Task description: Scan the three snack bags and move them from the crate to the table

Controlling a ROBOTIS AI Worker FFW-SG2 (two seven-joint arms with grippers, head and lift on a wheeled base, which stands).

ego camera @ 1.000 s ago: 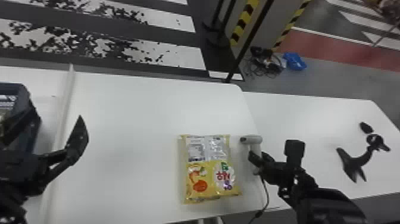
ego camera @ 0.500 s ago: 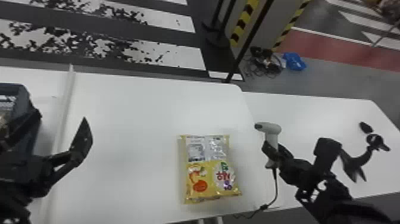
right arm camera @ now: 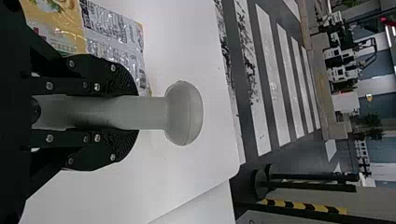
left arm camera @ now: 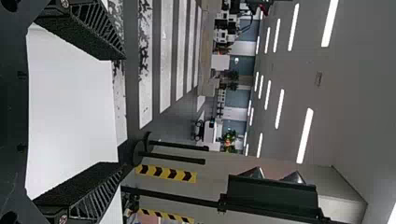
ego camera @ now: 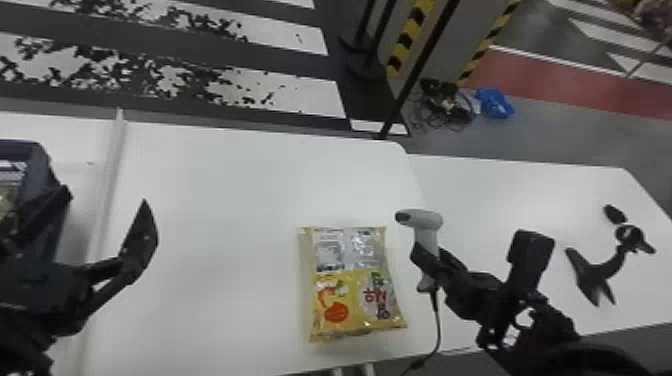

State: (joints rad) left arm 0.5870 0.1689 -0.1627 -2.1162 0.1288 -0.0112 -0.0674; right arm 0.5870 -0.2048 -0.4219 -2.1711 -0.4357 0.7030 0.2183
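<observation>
Clasping the scanner point(ego camera: 428, 220), the right gripper point(ego camera: 431, 256) hangs near a lettered snack bag point(ego camera: 350, 287), left gripper point(ego camera: 106, 197) spread.

Left hand point(ego camera: 107, 196) gapes, 2 fingers apart; right hand point(ego camera: 428, 254) is clamped, seemingly firmly.

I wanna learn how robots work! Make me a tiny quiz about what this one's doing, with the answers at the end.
1. True or false: the right gripper is holding the scanner.
2. What lies on the table?
A) a teddy bear
B) a snack bag
C) a banana
3. Fill in the missing word, open or shut: the left gripper is ____.

Key: 1 true; 2 B; 3 open
</observation>
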